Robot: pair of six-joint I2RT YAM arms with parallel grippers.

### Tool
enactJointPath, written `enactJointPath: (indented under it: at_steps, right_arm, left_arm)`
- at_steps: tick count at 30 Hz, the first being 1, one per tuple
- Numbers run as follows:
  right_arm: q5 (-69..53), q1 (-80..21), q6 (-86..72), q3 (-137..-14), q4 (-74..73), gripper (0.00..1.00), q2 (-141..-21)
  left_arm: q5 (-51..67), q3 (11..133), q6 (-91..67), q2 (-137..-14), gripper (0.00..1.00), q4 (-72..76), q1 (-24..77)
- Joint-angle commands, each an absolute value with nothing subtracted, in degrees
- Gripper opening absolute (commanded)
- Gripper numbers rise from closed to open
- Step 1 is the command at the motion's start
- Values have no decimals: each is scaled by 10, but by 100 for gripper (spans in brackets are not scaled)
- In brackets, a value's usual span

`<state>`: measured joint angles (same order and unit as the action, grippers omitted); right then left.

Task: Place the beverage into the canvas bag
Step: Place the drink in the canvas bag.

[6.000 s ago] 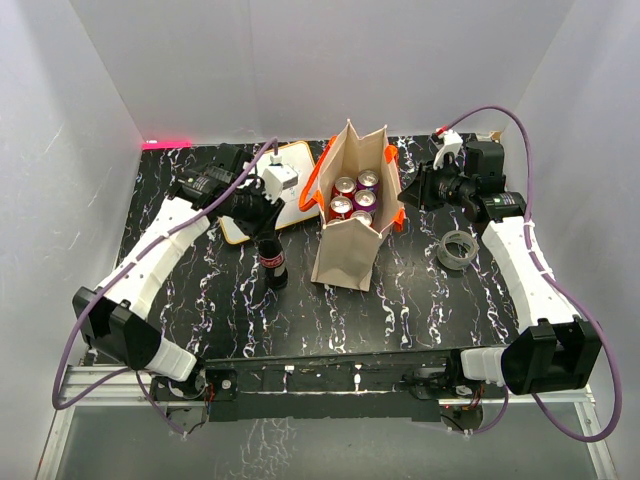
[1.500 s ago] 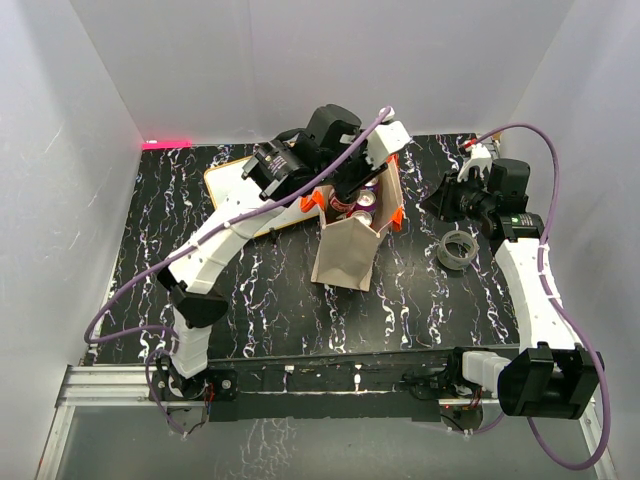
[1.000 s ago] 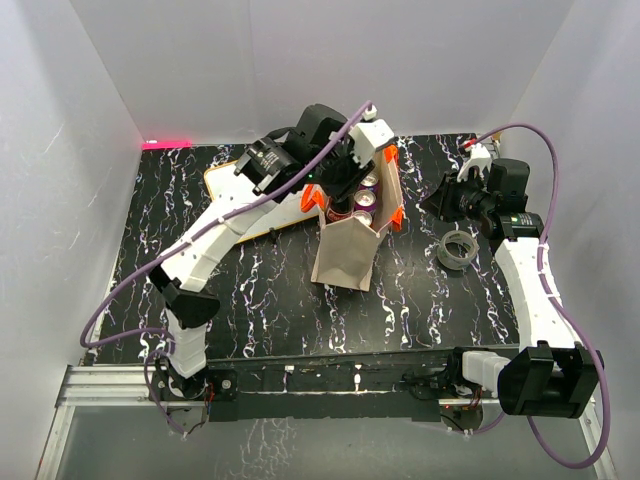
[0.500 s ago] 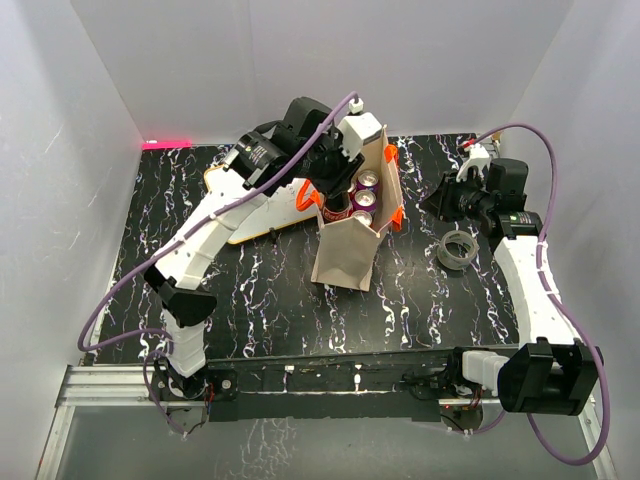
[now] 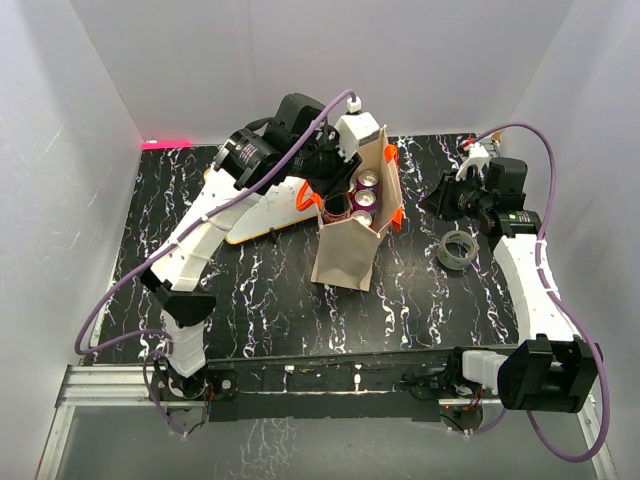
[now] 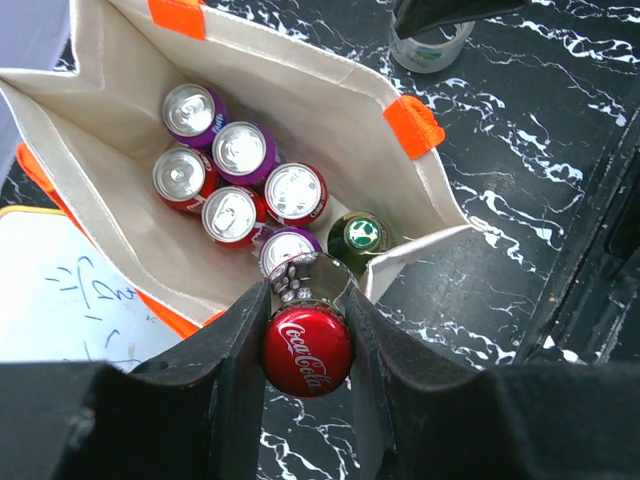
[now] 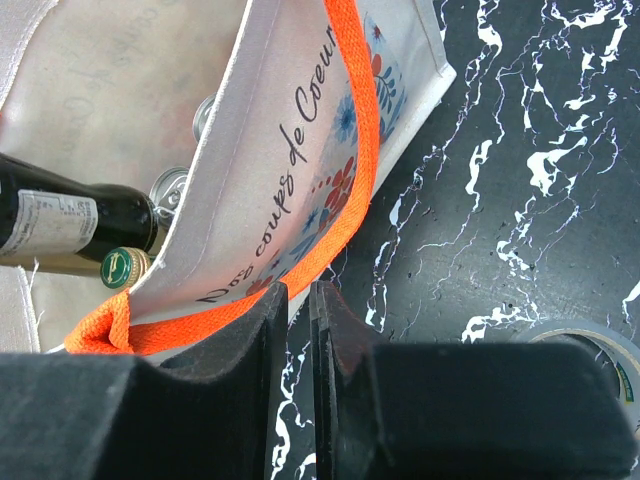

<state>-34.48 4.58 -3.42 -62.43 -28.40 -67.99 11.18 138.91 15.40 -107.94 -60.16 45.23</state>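
Observation:
The canvas bag point(image 5: 350, 240) stands open mid-table, beige with orange handles; it also shows in the left wrist view point(image 6: 330, 90) and the right wrist view point(image 7: 290, 130). Several cans point(image 6: 240, 185) and a green-capped bottle point(image 6: 360, 237) stand inside. My left gripper point(image 5: 338, 178) point(image 6: 306, 300) is shut on the neck of a dark Coca-Cola bottle with a red cap point(image 6: 307, 351), held upright above the bag's opening at its left edge. My right gripper point(image 5: 432, 203) point(image 7: 299, 295) is shut and empty, right beside the bag's right orange handle point(image 7: 345, 150).
A roll of clear tape point(image 5: 458, 248) lies right of the bag, under my right arm. A white board with an orange-brown frame point(image 5: 262, 210) lies left of the bag, under my left arm. White walls enclose the table.
Six seconds ago my left gripper held the bottle on the table left of the bag. It has since lifted it over the bag and drifted left and back. The right gripper barely moved.

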Motion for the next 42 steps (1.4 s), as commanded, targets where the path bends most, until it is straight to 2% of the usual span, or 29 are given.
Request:
enactJointPath:
  at_steps: [1, 11, 19, 26, 31, 42]
  right_arm:
    - [-351, 48, -40, -636, -253, 18, -683]
    - [-353, 49, -42, -628, -256, 18, -678]
    - [-351, 49, -43, -619, -253, 18, -672]
    - [-349, 49, -43, -616, -250, 18, -672]
    - [-348, 49, -43, -606, -251, 18, -664]
    - [-354, 49, -47, -600, -246, 18, -657]
  left_arm:
    - [151, 1390, 126, -1019, 0, -568, 429]
    - [242, 1345, 67, -1019, 0, -580, 368]
    - [233, 1358, 100, -1041, 0, -586, 367]
    - [189, 1501, 175, -1105, 0, -657, 409]
    - [217, 1445, 180, -1056, 0, -621, 412]
    - [226, 1453, 183, -1045, 0, -648, 414]
